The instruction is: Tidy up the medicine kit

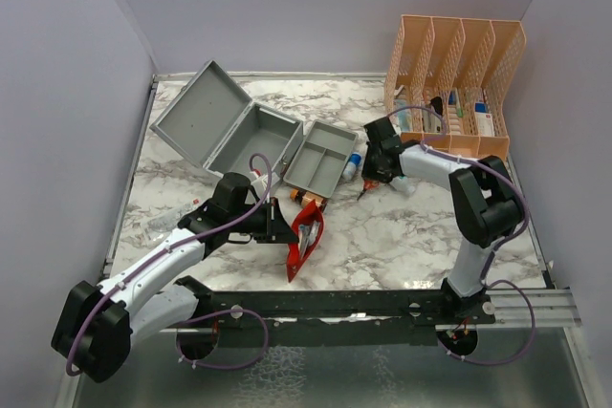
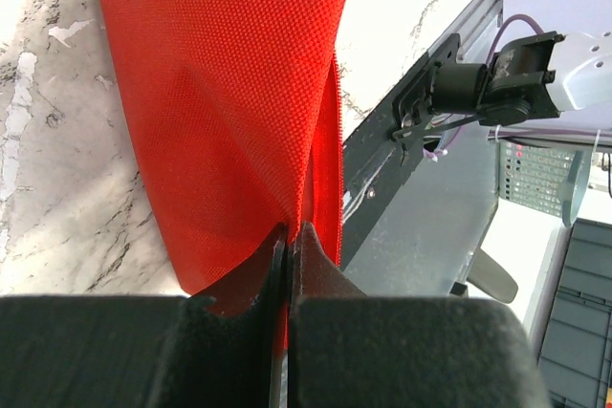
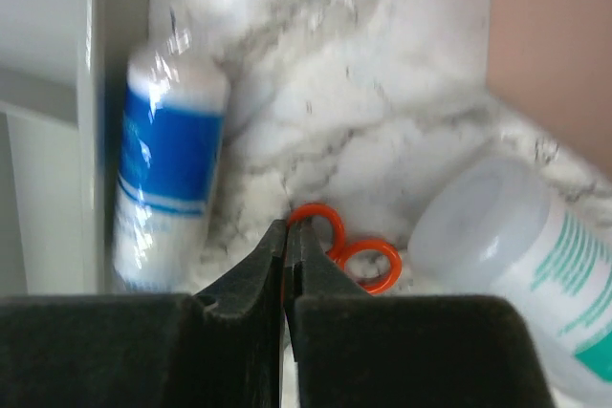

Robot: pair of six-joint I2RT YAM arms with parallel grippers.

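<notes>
The medicine kit (image 1: pixel 251 140) is a grey case standing open at the back left, its lid (image 1: pixel 194 110) leaning back. Its grey divided tray (image 1: pixel 335 150) lies on the table to its right. My left gripper (image 1: pixel 287 231) (image 2: pixel 290 228) is shut on the edge of the open red pouch (image 1: pixel 306 238) (image 2: pixel 220 93), which hangs below it. My right gripper (image 1: pixel 368 182) (image 3: pixel 287 225) is shut on small orange-handled scissors (image 3: pixel 368 265) just right of the tray, low over the marble.
A blue-and-white bottle (image 1: pixel 352 165) (image 3: pixel 167 169) lies against the tray. A white bottle (image 1: pixel 404 185) (image 3: pixel 516 255) lies by the scissors. The peach slotted organizer (image 1: pixel 459 83) stands at the back right. A small orange item (image 1: pixel 311 203) lies below the tray. A black rail (image 1: pixel 382 308) runs along the front.
</notes>
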